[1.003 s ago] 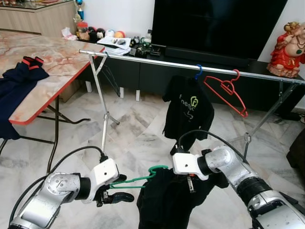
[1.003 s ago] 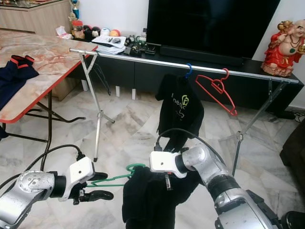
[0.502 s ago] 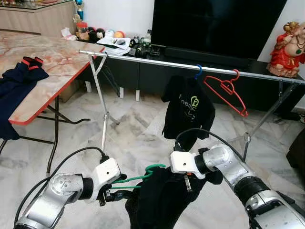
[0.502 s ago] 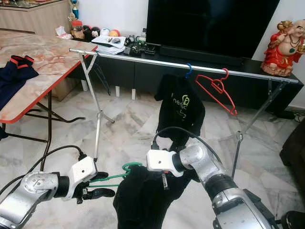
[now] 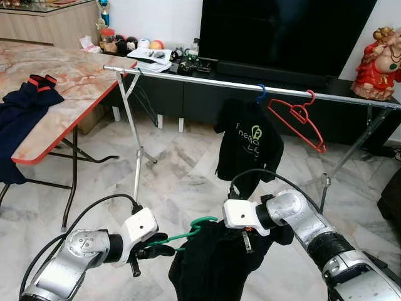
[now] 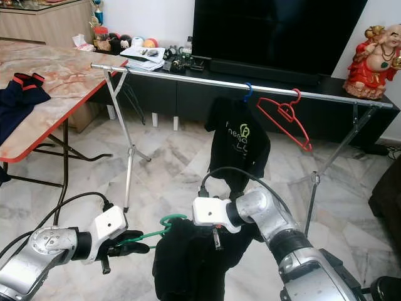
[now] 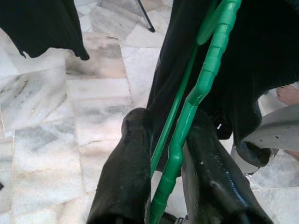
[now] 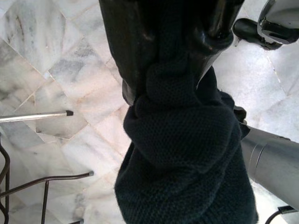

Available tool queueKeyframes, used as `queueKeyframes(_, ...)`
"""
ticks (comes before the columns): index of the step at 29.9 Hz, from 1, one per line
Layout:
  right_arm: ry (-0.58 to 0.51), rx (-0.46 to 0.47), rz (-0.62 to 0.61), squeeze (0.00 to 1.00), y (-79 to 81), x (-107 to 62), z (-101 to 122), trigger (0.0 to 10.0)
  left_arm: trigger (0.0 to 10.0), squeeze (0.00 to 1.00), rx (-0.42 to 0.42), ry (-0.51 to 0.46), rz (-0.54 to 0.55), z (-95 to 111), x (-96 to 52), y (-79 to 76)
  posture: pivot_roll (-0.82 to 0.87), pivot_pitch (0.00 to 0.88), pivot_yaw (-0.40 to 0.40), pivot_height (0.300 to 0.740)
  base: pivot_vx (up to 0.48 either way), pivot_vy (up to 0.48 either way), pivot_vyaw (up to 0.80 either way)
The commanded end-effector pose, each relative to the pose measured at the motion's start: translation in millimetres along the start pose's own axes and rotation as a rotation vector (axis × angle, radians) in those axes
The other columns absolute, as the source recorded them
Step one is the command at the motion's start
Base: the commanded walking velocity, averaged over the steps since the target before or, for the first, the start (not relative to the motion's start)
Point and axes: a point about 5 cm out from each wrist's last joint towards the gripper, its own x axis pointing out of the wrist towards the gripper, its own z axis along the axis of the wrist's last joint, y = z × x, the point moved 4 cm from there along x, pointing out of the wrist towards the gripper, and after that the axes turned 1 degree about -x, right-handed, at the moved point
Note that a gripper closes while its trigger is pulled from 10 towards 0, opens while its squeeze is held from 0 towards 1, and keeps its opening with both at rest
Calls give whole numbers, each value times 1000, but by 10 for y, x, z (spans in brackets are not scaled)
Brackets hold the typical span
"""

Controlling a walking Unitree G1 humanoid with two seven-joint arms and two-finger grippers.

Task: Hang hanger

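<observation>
A marble-floored living room, a steel clothes rail point(image 5: 207, 82) spanning it before a dark television point(image 5: 282, 34): the robot readies a garment for hanging.

The left gripper point(image 7: 163, 154) is clamped on the arm of a green hanger point(image 5: 182, 235), whose hook point(image 5: 202, 221) rises just inboard of it, toward the right gripper point(image 8: 173, 81). The right gripper's fingers are pinched shut on a bunch of the black garment point(image 5: 216, 263) draped over that hanger. The rail stands well ahead of and above both grippers, already carrying a black T-shirt point(image 5: 249, 147) and a red hanger point(image 5: 299, 119). Done well, the lift probably keeps the green hook upright and clear of cloth, aims for bare rail left of the T-shirt, and holds both grips firm until the hook seats.
</observation>
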Motion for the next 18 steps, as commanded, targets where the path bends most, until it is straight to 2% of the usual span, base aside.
queueKeyframes(1, -38, -10, -29, 0, -44, -33, 65, 0, 0, 0, 7, -16, 5, 45, -2, 29, 138, 32, -49, 740, 0, 0, 0)
queueKeyframes(18, -35, -11, -31, 0, -45, -38, 61, 0, 0, 0, -16, -51, 1, 87, 17, 17, 134, 30, -55, 740, 0, 0, 0)
